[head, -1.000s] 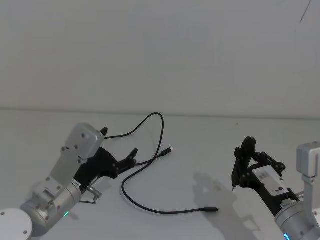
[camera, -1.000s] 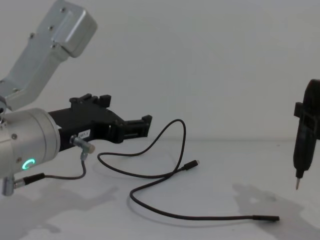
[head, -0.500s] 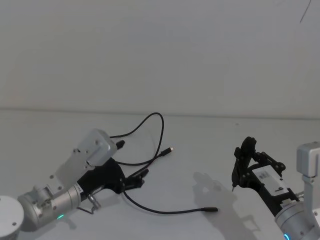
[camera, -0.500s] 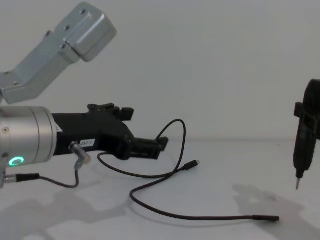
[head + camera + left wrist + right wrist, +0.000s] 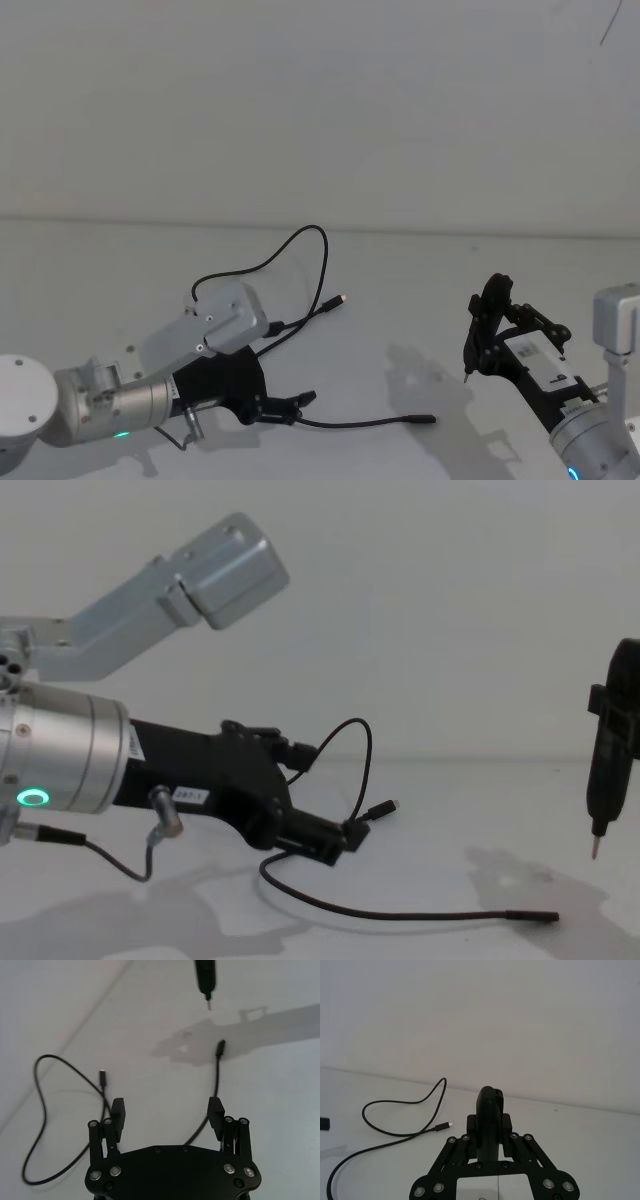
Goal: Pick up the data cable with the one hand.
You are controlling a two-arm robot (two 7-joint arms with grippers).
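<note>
The data cable lies in loops on the white table, a thin black line. Its silver-tipped plug points right, and its black plug lies near the front. My left gripper, black on a silver wrist with a green light, hovers low over the cable's front stretch. It is open, and the cable runs under it close to one finger without being gripped. From the chest it shows just above the cable. My right gripper stays at the right, shut on a black pointed tool.
A thin grey wire hangs from the left wrist. The white table meets a plain white wall behind.
My left arm has swung right and down, from the cable's left loop to its front stretch. The cable's front curve has not shifted. The right arm has not moved.
</note>
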